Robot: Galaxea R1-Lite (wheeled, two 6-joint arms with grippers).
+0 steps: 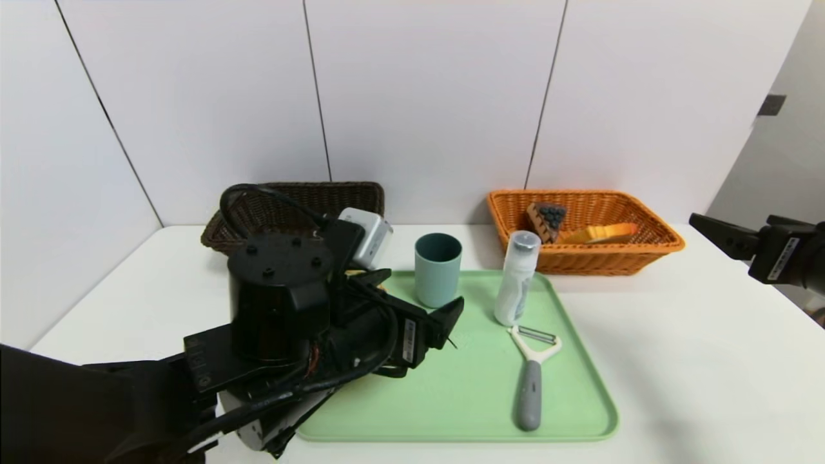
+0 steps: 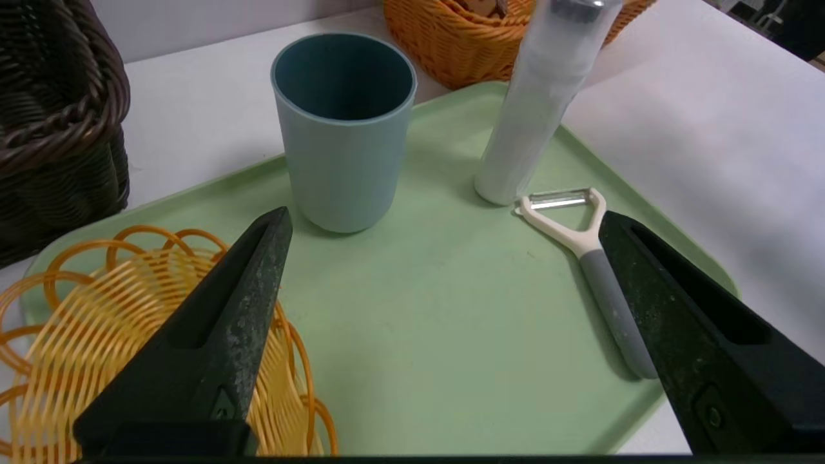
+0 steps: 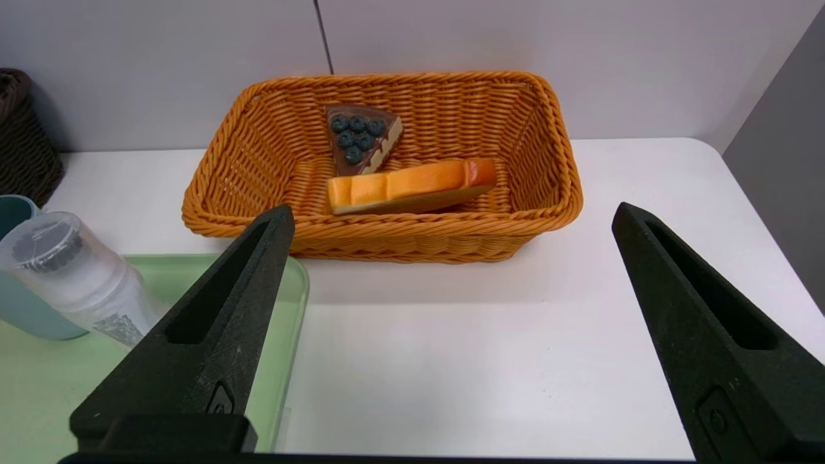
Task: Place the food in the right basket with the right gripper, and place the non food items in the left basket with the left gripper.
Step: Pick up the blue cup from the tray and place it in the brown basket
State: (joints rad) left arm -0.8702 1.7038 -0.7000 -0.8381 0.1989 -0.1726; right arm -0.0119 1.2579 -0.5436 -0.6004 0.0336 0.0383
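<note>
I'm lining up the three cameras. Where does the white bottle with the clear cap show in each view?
Head view: white bottle upright on the tray's far right.
Left wrist view: bottle at top, right of centre.
Right wrist view: bottle at the left edge.
Shared landmark: orange basket behind it.

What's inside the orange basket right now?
The orange basket holds a chocolate cake slice with blueberries and a slice of bread with a golden crust. Its near wall hides a strip of the floor; nothing else shows.
</note>
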